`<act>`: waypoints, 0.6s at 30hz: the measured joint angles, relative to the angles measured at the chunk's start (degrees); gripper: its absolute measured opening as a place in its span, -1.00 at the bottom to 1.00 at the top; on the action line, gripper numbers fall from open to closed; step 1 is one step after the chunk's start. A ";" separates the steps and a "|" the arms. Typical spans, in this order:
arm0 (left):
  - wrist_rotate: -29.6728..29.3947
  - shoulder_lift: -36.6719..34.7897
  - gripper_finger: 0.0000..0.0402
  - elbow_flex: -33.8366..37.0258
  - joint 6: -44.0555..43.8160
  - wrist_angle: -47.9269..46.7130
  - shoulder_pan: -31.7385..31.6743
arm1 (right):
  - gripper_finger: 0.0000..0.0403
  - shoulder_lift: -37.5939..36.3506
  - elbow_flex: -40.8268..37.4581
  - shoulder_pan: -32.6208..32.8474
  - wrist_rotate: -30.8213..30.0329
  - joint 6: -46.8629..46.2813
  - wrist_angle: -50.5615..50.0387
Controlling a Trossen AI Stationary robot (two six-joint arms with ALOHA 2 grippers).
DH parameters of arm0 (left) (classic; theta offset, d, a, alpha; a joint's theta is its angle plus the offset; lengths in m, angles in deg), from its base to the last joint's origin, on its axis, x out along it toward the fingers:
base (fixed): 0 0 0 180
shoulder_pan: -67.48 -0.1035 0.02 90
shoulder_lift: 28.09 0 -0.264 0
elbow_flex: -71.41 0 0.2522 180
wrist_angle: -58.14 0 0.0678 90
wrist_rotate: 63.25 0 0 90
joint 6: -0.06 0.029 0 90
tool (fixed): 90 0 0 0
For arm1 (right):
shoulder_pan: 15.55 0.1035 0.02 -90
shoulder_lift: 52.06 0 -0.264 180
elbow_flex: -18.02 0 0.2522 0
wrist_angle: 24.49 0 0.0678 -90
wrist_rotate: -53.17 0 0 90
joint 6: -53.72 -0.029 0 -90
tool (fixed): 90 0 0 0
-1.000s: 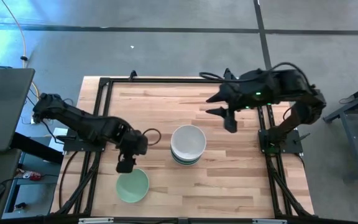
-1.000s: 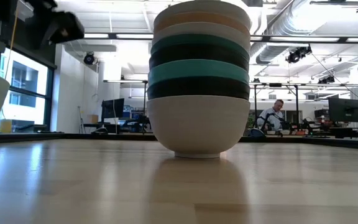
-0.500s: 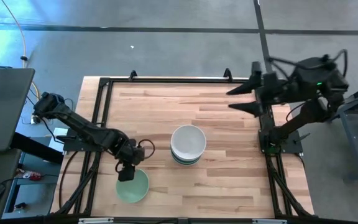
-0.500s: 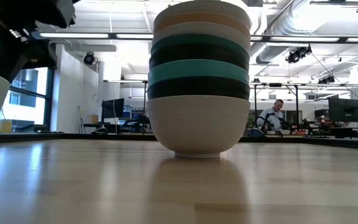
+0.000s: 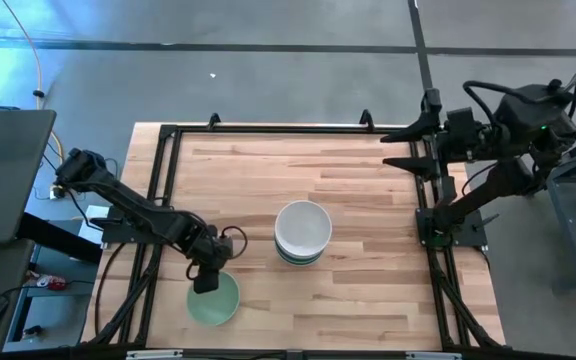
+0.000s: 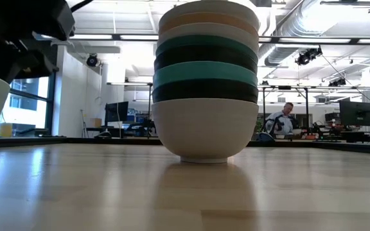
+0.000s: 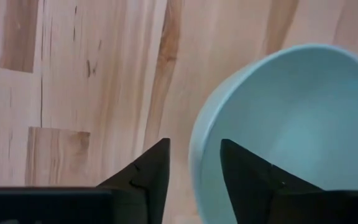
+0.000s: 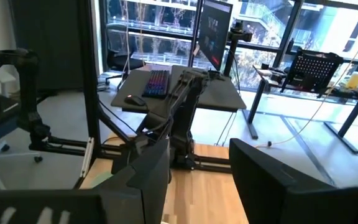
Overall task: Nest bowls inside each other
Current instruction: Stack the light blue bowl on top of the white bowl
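At table's left front | left claw (image 5: 205, 284) straddles mint bowl (image 5: 214, 299) rim, fingers parted | right claw (image 5: 400, 148) raised, open

A light wooden table (image 5: 368, 190) with a black frame carries a nested stack of bowls (image 5: 302, 233) near its centre, and a single mint green bowl (image 5: 214, 299) at its near left.
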 joint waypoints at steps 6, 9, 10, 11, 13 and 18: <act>2.47 3.40 -0.40 -0.01 0.60 1.03 0.00 | -0.20 -0.22 0.00 0.00 -0.02 0.35 -0.54; 2.83 5.28 -0.41 -0.01 0.95 1.18 0.00 | -0.20 -0.55 0.00 0.00 -0.02 0.18 -0.89; 3.24 5.76 -0.42 -0.01 1.07 1.54 0.00 | -0.20 -0.73 0.00 0.00 -0.01 0.12 -0.90; 3.91 6.20 -0.45 -0.01 1.18 1.90 0.00 | -0.20 -0.82 0.00 0.00 0.00 0.06 -0.91; 5.47 6.86 -0.55 -0.01 1.65 1.99 -0.04 | -0.20 -1.03 0.00 0.00 -0.02 -0.04 -0.91; 6.69 6.48 -0.93 -0.01 2.05 2.00 -0.21 | -0.20 -1.27 0.00 0.00 0.00 -0.05 -0.91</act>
